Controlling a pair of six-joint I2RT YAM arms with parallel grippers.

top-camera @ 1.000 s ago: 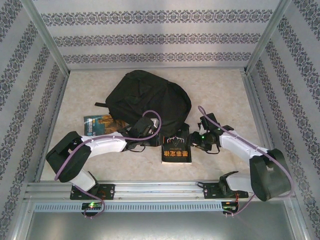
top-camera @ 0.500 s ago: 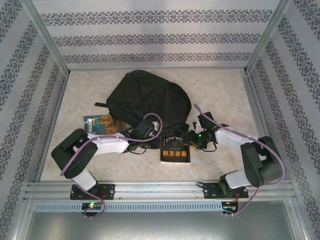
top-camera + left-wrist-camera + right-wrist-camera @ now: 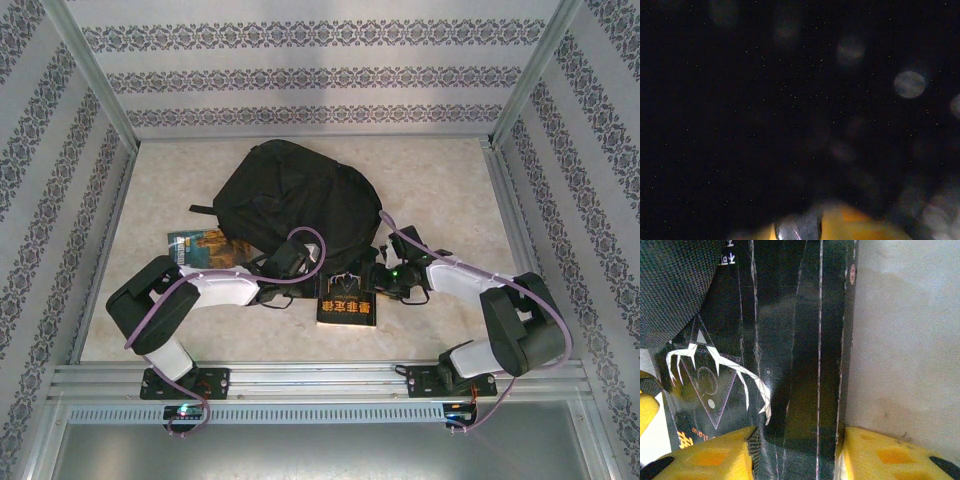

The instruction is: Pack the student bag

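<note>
Bag flat mid-table, two books at its near edge
Top: bag [image 3: 295, 195] lies closed-side up, contents hidden; black book [image 3: 347, 300] has a yellow Chinese title, too small to read; second book [image 3: 197, 248] partly covered. Left gripper [image 3: 298, 268] at bag edge. Left wrist: near-black blur, can't tell claw state. Right wrist: right gripper [image 3: 800, 462] open around black book's edge, pads [image 3: 715, 460] either side; white characters cut off at top

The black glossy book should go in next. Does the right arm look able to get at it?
Likely yes: the black glossy book sits between the right tool's yellow fingers, nothing in the way.
</note>
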